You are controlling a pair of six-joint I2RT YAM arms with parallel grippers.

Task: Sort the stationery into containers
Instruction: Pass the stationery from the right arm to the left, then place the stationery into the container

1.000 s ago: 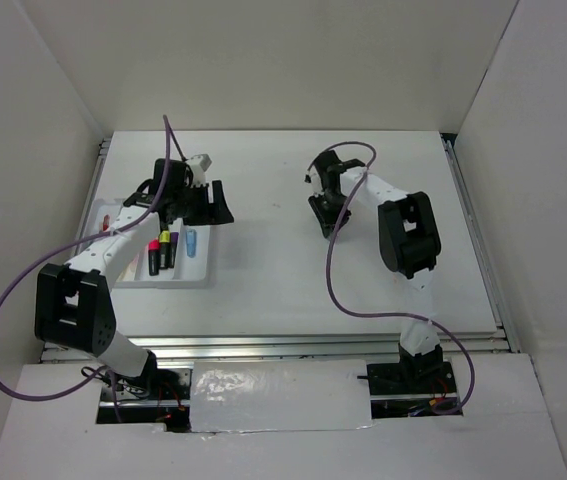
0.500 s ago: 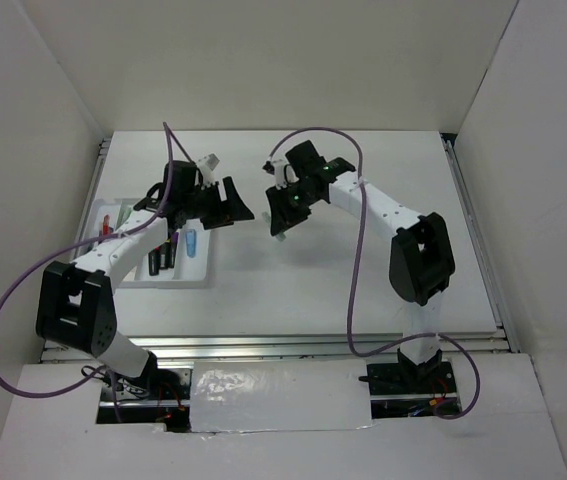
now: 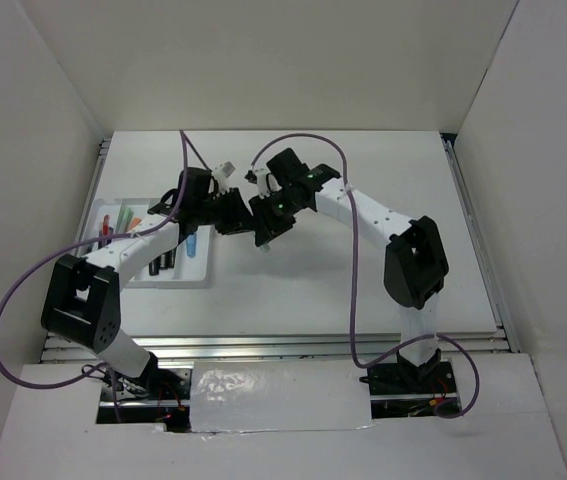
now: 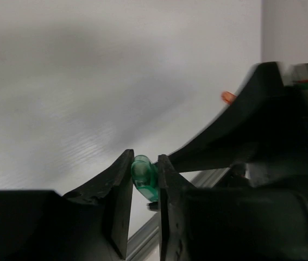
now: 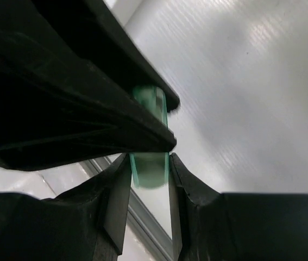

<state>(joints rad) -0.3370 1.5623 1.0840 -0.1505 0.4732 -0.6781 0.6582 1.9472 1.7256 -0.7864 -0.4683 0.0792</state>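
As the left gripper [image 4: 144, 162] is meeting the right gripper [image 5: 148, 162] mid-air —
both are pinching one green pen [image 4: 145, 184] — each from its own side.

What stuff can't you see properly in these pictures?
- Top view: the green pen is hidden where the left gripper and right gripper meet.
- Top view: the left arm covers part of the tray; its pens are too small to count.
- Left wrist view: an orange speck is too blurred to name.
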